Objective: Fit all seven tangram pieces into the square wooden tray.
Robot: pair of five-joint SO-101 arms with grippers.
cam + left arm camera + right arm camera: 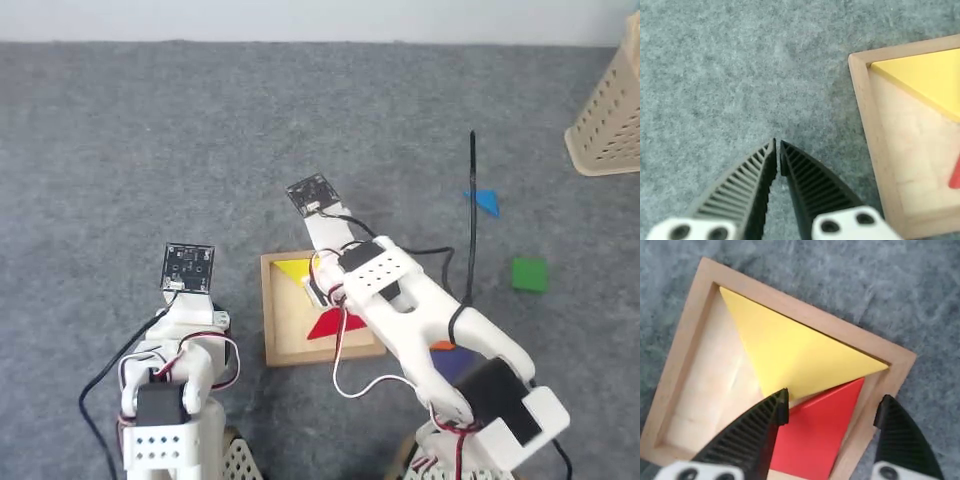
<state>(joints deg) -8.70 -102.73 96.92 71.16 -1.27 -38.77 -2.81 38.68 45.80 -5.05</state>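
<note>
The square wooden tray lies at the table's middle. A yellow triangle lies along one side of the tray, and a red triangle lies against it. My right gripper hangs open just above the red triangle, with nothing between its fingers. My left gripper is shut and empty over bare carpet beside the tray. A blue piece and a green square lie to the right. An orange piece and a purple piece peek out from under the right arm.
A pale slotted basket stands at the far right. A black cable hangs between the tray and the loose pieces. Grey carpet covers the whole table, with open room at the back and left.
</note>
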